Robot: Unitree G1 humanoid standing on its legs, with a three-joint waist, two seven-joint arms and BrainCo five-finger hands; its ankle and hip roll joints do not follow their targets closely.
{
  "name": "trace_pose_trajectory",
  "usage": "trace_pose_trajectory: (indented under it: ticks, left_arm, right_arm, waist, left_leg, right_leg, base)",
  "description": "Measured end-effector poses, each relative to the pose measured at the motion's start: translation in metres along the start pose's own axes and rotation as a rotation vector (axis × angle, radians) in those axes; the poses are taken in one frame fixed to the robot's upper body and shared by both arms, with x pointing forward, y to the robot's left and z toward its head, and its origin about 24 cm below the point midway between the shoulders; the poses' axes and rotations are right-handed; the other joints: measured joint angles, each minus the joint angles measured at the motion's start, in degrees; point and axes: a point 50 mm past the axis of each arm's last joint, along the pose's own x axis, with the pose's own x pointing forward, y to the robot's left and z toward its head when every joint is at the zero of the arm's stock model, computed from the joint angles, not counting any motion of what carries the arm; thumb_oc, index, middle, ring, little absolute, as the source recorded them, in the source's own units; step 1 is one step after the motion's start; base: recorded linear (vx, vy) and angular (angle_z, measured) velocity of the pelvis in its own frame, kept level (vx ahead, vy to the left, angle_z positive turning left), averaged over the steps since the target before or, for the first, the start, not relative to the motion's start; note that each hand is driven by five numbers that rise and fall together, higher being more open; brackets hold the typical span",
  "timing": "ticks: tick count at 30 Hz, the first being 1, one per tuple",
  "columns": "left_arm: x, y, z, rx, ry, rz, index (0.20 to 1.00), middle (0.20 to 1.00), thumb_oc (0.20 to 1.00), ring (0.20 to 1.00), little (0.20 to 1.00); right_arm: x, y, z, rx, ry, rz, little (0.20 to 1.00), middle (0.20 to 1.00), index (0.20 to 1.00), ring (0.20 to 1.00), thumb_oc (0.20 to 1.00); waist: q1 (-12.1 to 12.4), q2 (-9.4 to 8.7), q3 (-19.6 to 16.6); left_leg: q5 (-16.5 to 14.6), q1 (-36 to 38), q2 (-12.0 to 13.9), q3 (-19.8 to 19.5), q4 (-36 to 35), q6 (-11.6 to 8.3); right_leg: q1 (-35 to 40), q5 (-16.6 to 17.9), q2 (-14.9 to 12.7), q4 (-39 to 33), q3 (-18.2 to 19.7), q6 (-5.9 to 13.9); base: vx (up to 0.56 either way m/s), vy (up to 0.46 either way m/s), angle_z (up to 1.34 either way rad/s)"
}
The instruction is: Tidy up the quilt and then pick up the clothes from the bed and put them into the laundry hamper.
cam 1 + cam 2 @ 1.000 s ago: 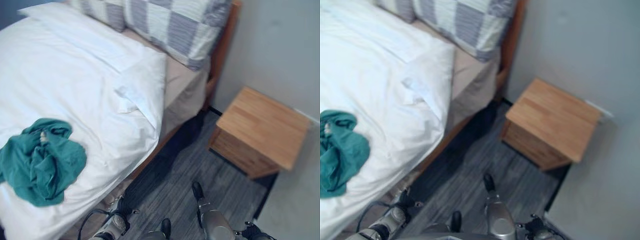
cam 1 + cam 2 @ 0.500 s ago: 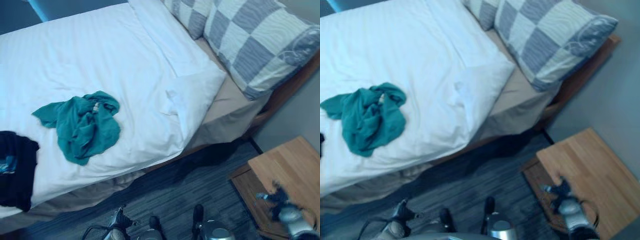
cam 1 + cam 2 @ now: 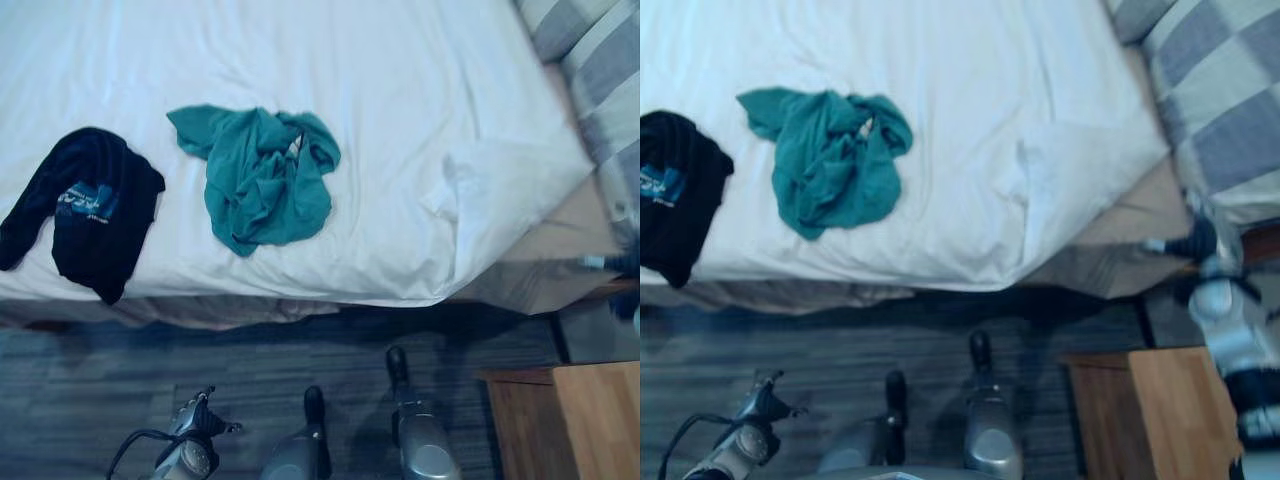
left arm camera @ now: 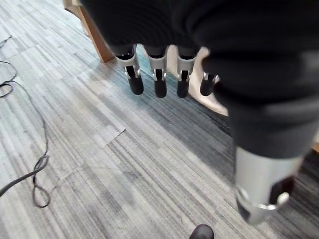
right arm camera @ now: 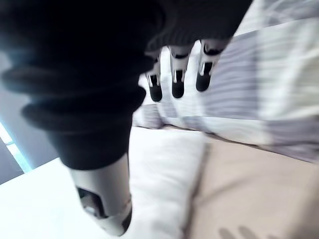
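Note:
A white quilt [image 3: 400, 90] covers the bed, with a turned-over fold at its corner [image 3: 470, 185] near the pillows. A crumpled teal garment [image 3: 265, 175] lies on the quilt near the bed's front edge. A black garment with a blue print [image 3: 85, 205] lies to its left, partly hanging over the edge. My right hand [image 3: 1195, 242] is raised beside the mattress corner below the pillow, fingers [image 5: 175, 82] straight and holding nothing. My left hand [image 3: 195, 422] hangs low over the floor, fingers [image 4: 157, 79] straight and empty.
Grey-and-white checked pillows [image 3: 1230, 100] sit at the head of the bed, on the right. A wooden nightstand [image 3: 1155, 410] stands on the grey plank floor [image 3: 90, 390] at the lower right, close to my right arm. A beige sheet [image 3: 1130, 215] shows under the quilt's corner.
The camera has swung left along the bed, so the black garment has come into view. My right hand has risen from over the nightstand to the mattress corner by the pillow.

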Motion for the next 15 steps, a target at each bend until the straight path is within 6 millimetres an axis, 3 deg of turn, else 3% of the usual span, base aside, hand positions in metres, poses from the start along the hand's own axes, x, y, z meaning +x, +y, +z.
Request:
trace_pose_trajectory:
  ticks: [1,3,7,11,12,13,14,15]
  left_arm:
    - [-0.003,-0.004,0.002,0.004,-0.025,-0.008,1.0,1.0,1.0,1.0,1.0]
    - [-0.007,-0.012,0.007,0.015,-0.069,-0.033,1.0,1.0,1.0,1.0,1.0]
    - [-0.007,-0.016,0.031,0.002,-0.17,-0.041,1.0,1.0,1.0,1.0,1.0]
    - [-0.004,-0.006,0.057,-0.007,-0.265,-0.007,1.0,1.0,1.0,1.0,1.0]
    - [-0.003,-0.003,0.063,0.003,-0.289,0.002,1.0,1.0,1.0,1.0,1.0]
    - [-0.002,-0.002,0.066,0.001,-0.296,0.005,1.0,1.0,1.0,1.0,1.0]
    - [-0.002,-0.001,0.066,0.0,-0.297,0.011,1.0,1.0,1.0,1.0,1.0]
    - [-0.002,-0.001,0.066,0.001,-0.295,0.012,1.0,1.0,1.0,1.0,1.0]
  right_arm:
    - [0.006,-0.003,0.011,-0.011,-0.04,-0.006,1.0,1.0,1.0,1.0,1.0]
    - [0.018,-0.006,0.031,-0.006,-0.107,-0.016,1.0,1.0,1.0,1.0,1.0]
    - [0.041,-0.018,0.078,-0.019,-0.242,-0.059,1.0,1.0,1.0,1.0,1.0]
    - [0.057,-0.027,0.111,-0.047,-0.322,-0.097,1.0,1.0,1.0,1.0,1.0]
    - [0.063,-0.029,0.117,-0.07,-0.321,-0.104,0.592,0.592,0.592,0.592,0.592]
    - [0.064,-0.031,0.116,-0.071,-0.317,-0.108,0.351,0.351,0.351,0.351,0.351]
    - [0.065,-0.03,0.117,-0.092,-0.317,-0.108,0.2,0.2,0.2,0.2,0.2]
    - [0.066,-0.028,0.114,-0.118,-0.31,-0.105,0.2,0.2,0.2,0.2,0.2]
  waist:
    - [-0.1,0.55,0.5]
    - [0.5,1.43,2.1]
    - [0.3,4.66,5.5]
    - [0.1,7.47,7.2]
    - [0.1,7.98,7.8]
    - [0.4,8.26,8.0]
    - [0.6,8.34,8.0]
    - [0.7,8.35,8.0]
  left_leg:
    - [0.2,-0.6,0.7,0.2,-0.1,-1.02]
    - [-0.1,-1.5,2.4,0.2,-0.1,-1.75]
    - [1.1,-2.1,4.7,0.4,-2.7,-3.64]
    - [1.4,-3.6,4.5,0.7,-3.2,-4.11]
    - [1.4,-3.6,4.4,0.7,-3.3,-4.14]
    - [1.4,-3.7,4.3,0.6,-3.4,-4.12]
    - [1.4,-3.6,4.3,0.6,-3.4,-4.12]
    - [1.4,-3.4,4.2,0.4,-3.4,-4.13]
  right_leg:
    - [-0.7,3.2,0.8,0.0,0.1,-0.52]
    - [-1.8,5.4,2.6,0.0,-0.5,-2.22]
    - [-3.7,6.8,5.0,0.0,-1.4,-4.24]
    - [-5.5,6.8,4.8,0.0,-1.4,-4.27]
    - [-5.6,6.8,4.7,0.0,-1.4,-4.27]
    - [-5.6,6.8,4.6,0.0,-1.4,-4.27]
    - [-5.6,6.8,4.6,0.0,-1.4,-4.27]
    - [-5.4,6.8,4.5,0.0,-1.6,-4.27]
  base:
    - [-0.02,-0.106,0.31]
    - [-0.03,-0.073,0.01]
    - [-0.04,-0.077,-0.12]
    - [-0.05,-0.05,-0.02]
    - [0.0,0.0,0.0]
    - [-0.01,-0.04,0.02]
    - [0.01,-0.022,0.03]
    - [0.04,-0.028,0.08]
